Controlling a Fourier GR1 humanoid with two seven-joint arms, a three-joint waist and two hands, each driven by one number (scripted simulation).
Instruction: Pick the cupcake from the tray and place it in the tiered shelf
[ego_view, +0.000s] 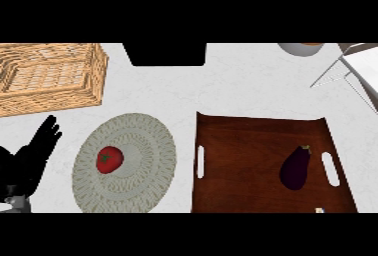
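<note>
White surface (244, 85) carries a brown tray (244, 150); a pale speck at its near right edge may be the cupcake (319, 210), its axis unreadable. An eggplant (296, 167) lies just beyond. The left hand (29, 160), fingers (46, 134) straight and released, rests well apart at far left; the shelf (362, 62) stands upper right.

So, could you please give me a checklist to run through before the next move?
1. Cupcake on the tray: cannot tell; an eggplant lies there, and a pale thing that may be it.
2. Small pale thing at the tray's lower edge: cannot tell what it is.
3. Tiered shelf in view: ok, partly, upper right corner.
4. Left hand free: ok; open, resting at the left edge.
5. Right hand: cannot tell; not in view.
6. Tomato on its plate, apart from the tray: ok.
</note>
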